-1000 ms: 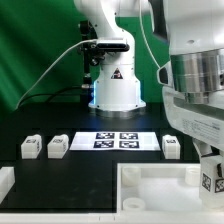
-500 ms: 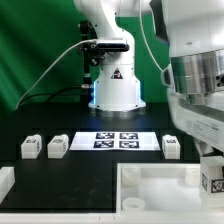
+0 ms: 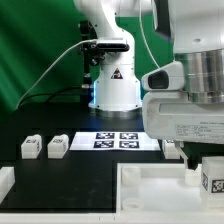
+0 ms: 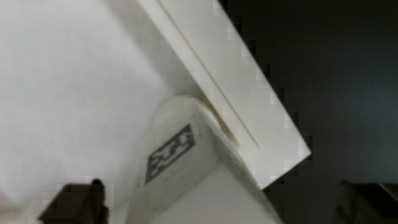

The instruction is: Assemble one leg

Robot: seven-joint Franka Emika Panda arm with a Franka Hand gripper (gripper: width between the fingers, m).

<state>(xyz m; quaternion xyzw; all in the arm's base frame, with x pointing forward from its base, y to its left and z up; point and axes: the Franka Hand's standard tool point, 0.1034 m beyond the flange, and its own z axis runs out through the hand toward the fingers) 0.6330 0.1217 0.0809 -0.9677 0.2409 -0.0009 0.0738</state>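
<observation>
One leg (image 3: 212,180), a small white block with a black-and-white tag, stands at the corner of the large white tray-like piece (image 3: 150,190), low at the exterior view's right. My gripper (image 3: 200,160) hangs right over it. In the wrist view the leg (image 4: 178,152) sits against the tray-like piece's rim (image 4: 222,80). My gripper (image 4: 222,205) straddles the leg, with the dark fingers (image 4: 80,202) wide apart and a gap beside the leg. The jaws look open.
Two more legs (image 3: 31,147) (image 3: 57,146) stand on the black table at the exterior view's left. Another leg (image 3: 172,148) is partly hidden behind my arm. The marker board (image 3: 115,140) lies in the middle. The robot base (image 3: 112,85) stands behind it.
My wrist has turned over the leg, so more of the gripper body now faces the exterior view. The leg stays at the same corner of the tray-like piece.
</observation>
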